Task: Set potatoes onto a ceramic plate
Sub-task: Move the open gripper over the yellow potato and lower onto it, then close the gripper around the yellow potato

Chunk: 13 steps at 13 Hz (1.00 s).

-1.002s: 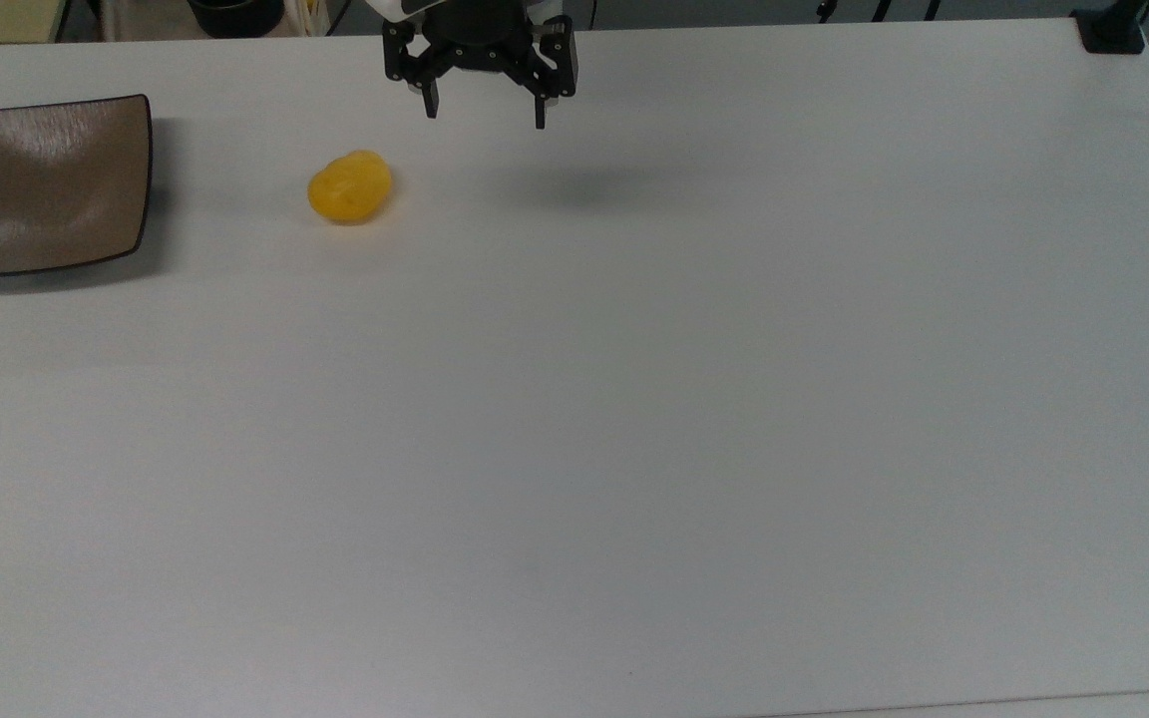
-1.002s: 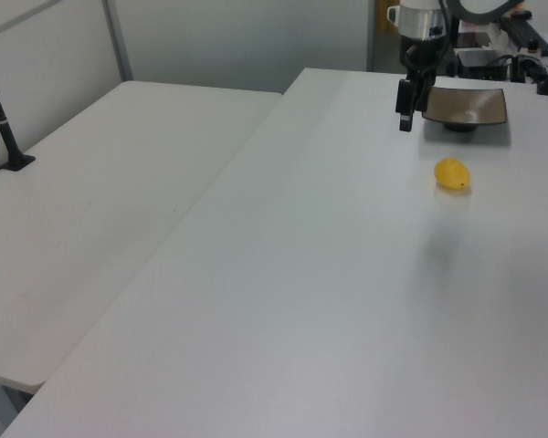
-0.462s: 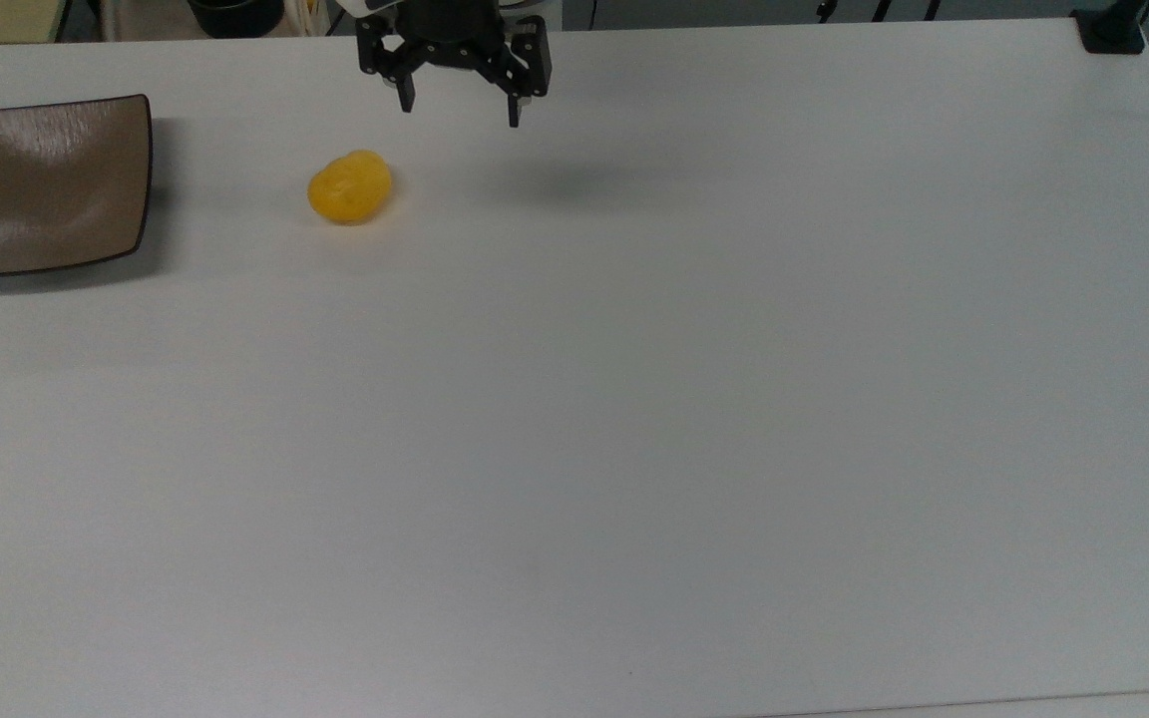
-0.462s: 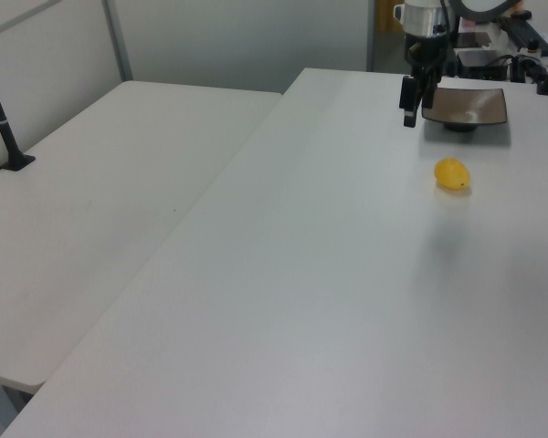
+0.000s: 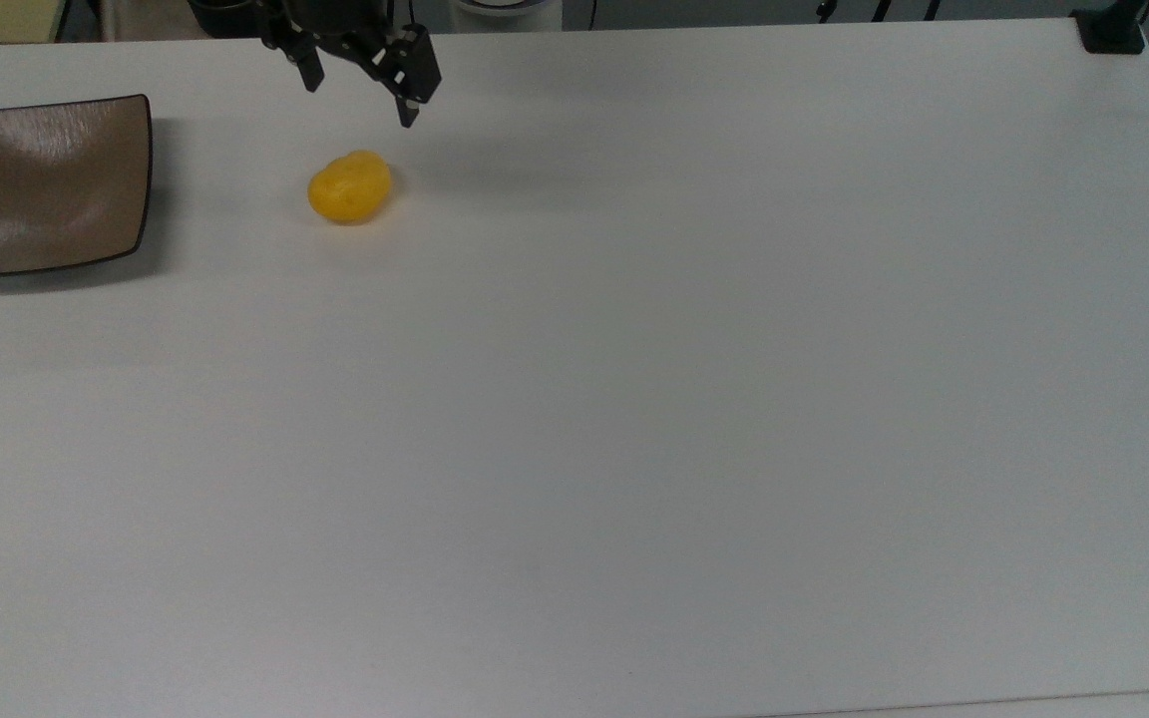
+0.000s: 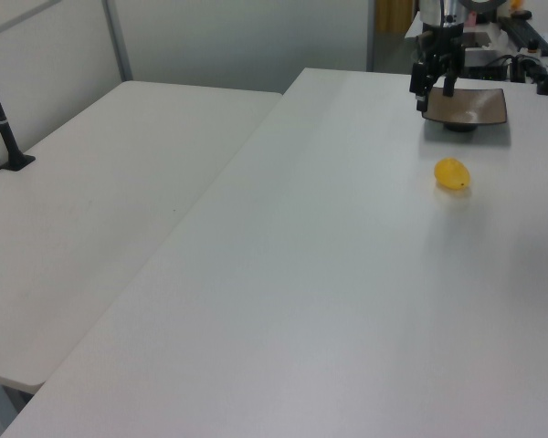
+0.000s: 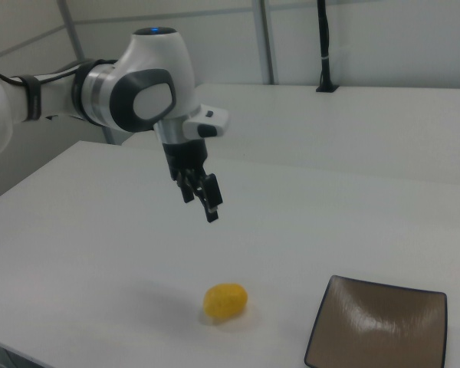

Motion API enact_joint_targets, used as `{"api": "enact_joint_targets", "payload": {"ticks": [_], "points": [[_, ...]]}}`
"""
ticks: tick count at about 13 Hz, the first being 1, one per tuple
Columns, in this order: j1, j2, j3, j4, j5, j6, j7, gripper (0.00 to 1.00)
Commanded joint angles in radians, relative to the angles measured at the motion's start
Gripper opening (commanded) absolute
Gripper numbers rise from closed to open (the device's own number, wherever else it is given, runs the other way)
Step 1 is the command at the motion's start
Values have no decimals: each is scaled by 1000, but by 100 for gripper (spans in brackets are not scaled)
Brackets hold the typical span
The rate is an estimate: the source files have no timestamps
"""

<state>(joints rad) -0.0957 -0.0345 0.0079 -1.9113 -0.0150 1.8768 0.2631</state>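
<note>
While the potato (image 5: 349, 186) lies on its side on the white worktop (image 5: 634, 399), its bright yellow skin shows a smooth, slightly dimpled and lumpy surface, and its egg-like body is much smaller than the plate. It rests alone, well apart from the ceramic plate (image 5: 41, 184), which sits at the top view's left edge; in the right view the potato (image 7: 225, 301) lies toward the right view's left of the plate (image 7: 379, 326), and in the left view it (image 6: 451, 172) lies nearer the camera than the plate (image 6: 468, 107). Square and glossy brown, the plate has a thin dark rim, upturned corners and a shallow curved surface that catches pale highlights, and nothing lies in it. Above the worktop, the black hand (image 5: 357, 88) hangs in the air near the potato without touching it, its two fingers spread wide and holding nothing; in the right view the hand (image 7: 201, 195) points down and is tilted, carried by the white and grey arm (image 7: 130, 88). In the left view the hand (image 6: 436, 83) appears in front of the plate's far side.
</note>
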Motion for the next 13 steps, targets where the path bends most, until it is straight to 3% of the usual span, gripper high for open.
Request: {"api": "enact_joint_targets", "payload": {"ticks": [1, 4, 8, 13], "points": [[-59, -27, -5, -63, -28, 45, 31, 100], [-123, -21, -5, -93, -28, 68, 95, 100], [-124, -15, -2, -244, -28, 212, 191, 100], [-125, 120, -2, -261, -23, 298, 208, 100]]}}
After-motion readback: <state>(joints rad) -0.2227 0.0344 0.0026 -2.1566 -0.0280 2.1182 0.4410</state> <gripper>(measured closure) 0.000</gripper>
